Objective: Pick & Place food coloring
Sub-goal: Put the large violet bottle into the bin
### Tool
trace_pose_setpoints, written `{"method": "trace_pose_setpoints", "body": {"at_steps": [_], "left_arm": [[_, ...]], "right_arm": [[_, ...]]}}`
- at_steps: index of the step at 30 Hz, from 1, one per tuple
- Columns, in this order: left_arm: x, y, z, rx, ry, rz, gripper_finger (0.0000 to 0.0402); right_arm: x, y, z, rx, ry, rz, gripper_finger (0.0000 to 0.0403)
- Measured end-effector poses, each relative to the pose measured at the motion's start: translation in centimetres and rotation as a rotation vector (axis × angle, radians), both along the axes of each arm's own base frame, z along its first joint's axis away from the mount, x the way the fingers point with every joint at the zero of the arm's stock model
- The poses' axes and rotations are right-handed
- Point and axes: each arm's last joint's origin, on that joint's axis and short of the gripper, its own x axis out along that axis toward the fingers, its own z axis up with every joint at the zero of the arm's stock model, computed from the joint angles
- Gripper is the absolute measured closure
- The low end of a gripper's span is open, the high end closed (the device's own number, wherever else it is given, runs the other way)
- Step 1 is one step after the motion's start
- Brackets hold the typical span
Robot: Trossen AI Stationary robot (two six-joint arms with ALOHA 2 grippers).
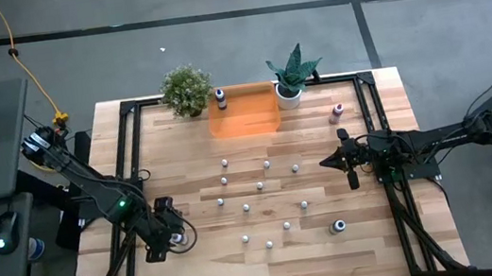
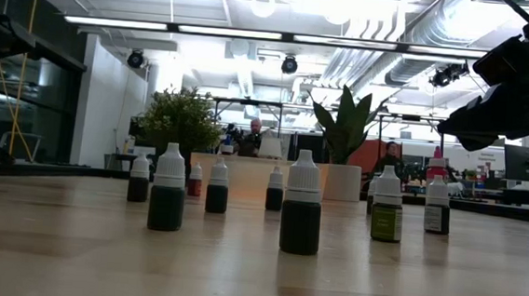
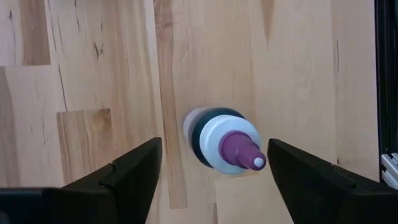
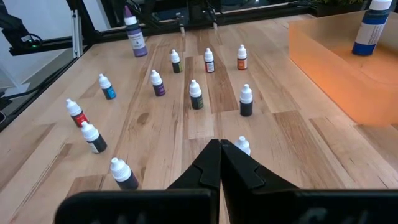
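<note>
Several tiny white-capped food coloring bottles (image 1: 259, 187) stand upright on the middle of the wooden table, and show close up in the low view (image 2: 301, 216). A larger dark bottle with a white collar and purple tip (image 3: 224, 146) stands upright under my left gripper (image 3: 214, 149), near the table's left near corner (image 1: 171, 235). That gripper is open and points down, with one finger on each side of the bottle and a gap to each. My right gripper (image 4: 219, 148) is shut and hovers over the table's right side (image 1: 325, 162), touching nothing.
An orange tray (image 1: 244, 111) lies at the far edge between two potted plants (image 1: 186, 90) (image 1: 292, 77), with a blue-bodied bottle (image 1: 220, 96) at its left end. A pink bottle (image 1: 338, 112) and a larger dark bottle (image 1: 339, 227) stand on the right side. Black frame rails (image 1: 134, 153) border the table.
</note>
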Motion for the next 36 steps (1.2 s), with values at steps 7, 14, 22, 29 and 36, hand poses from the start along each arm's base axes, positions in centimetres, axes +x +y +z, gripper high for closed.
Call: {"method": "trace_pose_setpoints", "body": {"at_steps": [7, 14, 22, 29, 36], "left_arm": [[0.03, -0.08, 0.03, -0.018, 0.005, 0.003, 0.0185], [0.23, -0.22, 0.16, -0.039, -0.015, 0.010, 0.0226], [0.34, -0.30, 0.22, -0.048, -0.029, 0.015, 0.0231], [0.39, -0.27, 0.24, -0.047, -0.035, 0.044, 0.0232], [0.31, -0.26, 0.20, -0.053, -0.018, 0.036, 0.0232]], "right_arm": [[0.00, 0.00, 0.00, 0.000, 0.000, 0.000, 0.0402], [0.00, 0.00, 0.00, 0.000, 0.000, 0.000, 0.0402], [0.00, 0.00, 0.01, 0.000, 0.000, 0.000, 0.0402], [0.00, 0.00, 0.01, 0.000, 0.000, 0.000, 0.0402], [0.00, 0.00, 0.00, 0.000, 0.000, 0.000, 0.0402]]}}
